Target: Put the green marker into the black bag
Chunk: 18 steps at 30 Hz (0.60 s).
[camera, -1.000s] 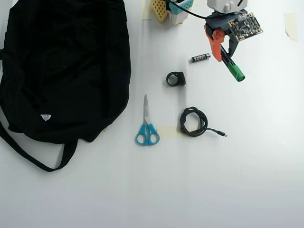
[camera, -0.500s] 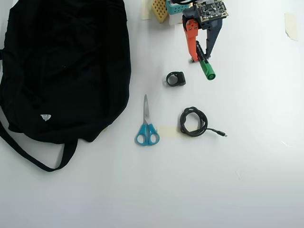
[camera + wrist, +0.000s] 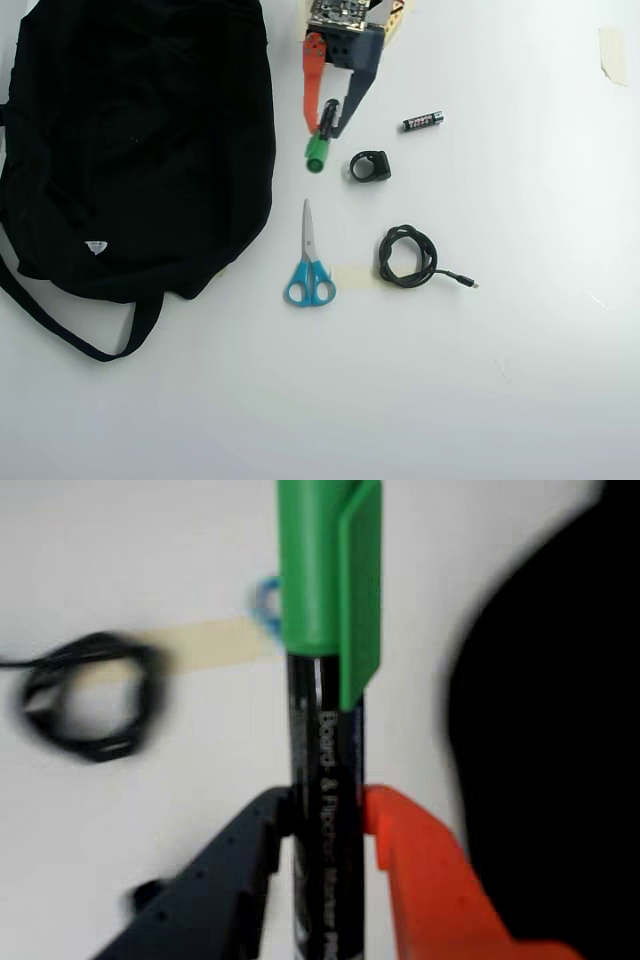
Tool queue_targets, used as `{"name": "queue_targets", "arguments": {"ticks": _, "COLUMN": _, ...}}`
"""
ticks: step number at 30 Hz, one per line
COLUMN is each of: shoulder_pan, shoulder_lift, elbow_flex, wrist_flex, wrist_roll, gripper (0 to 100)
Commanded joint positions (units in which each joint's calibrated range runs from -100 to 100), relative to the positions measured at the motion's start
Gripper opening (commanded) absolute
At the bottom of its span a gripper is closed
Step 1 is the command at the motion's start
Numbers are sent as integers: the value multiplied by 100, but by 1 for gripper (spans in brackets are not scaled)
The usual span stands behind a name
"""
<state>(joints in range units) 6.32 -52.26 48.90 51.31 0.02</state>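
Large soft black cloth bag [image 3: 130, 150] w/ long strap is seen filling the far-left of the overhead view; in the wrist view it shows as a dark mass at right [image 3: 560, 730]. Orange-and-navy two-finger gripper [image 3: 324, 128] is seen at top centre, just right of the bag. Blue-handled scissors [image 3: 309, 270] and a coiled black cable [image 3: 407, 257] lie nearer, well apart from it. Thick green-capped marker w/ black printed barrel [image 3: 322, 780] is held betw. the fingers, pinched at mid-barrel, cap [image 3: 316, 157] sticking out past the tips. A small black ring-shaped part [image 3: 369, 166] and black AA battery [image 3: 422, 121] lie to the right.

Step judged: grasp done, transport phase. Next move likely calls for a carry left over the bag, then release; opening can't be made out, so drop spot is unclear.
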Motion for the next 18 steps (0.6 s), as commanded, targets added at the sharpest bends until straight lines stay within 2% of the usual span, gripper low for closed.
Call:
{"name": "queue_targets", "arguments": {"ticks": 1, "shoulder_pan": 714, "shoulder_lift": -126, "elbow_flex": -92, "wrist_flex": -161, "wrist_roll": 155, "gripper": 2}}
{"name": "queue_targets", "arguments": {"ticks": 16, "shoulder_pan": 3055, "shoulder_lift": -102, "elbow_flex": -2, "wrist_flex": -299, "wrist_roll": 165, "gripper": 2}}
{"name": "queue_targets", "arguments": {"ticks": 18, "shoulder_pan": 3542, "shoulder_lift": -10, "elbow_flex": 16, "wrist_flex": -773, "wrist_roll": 165, "gripper": 2}}
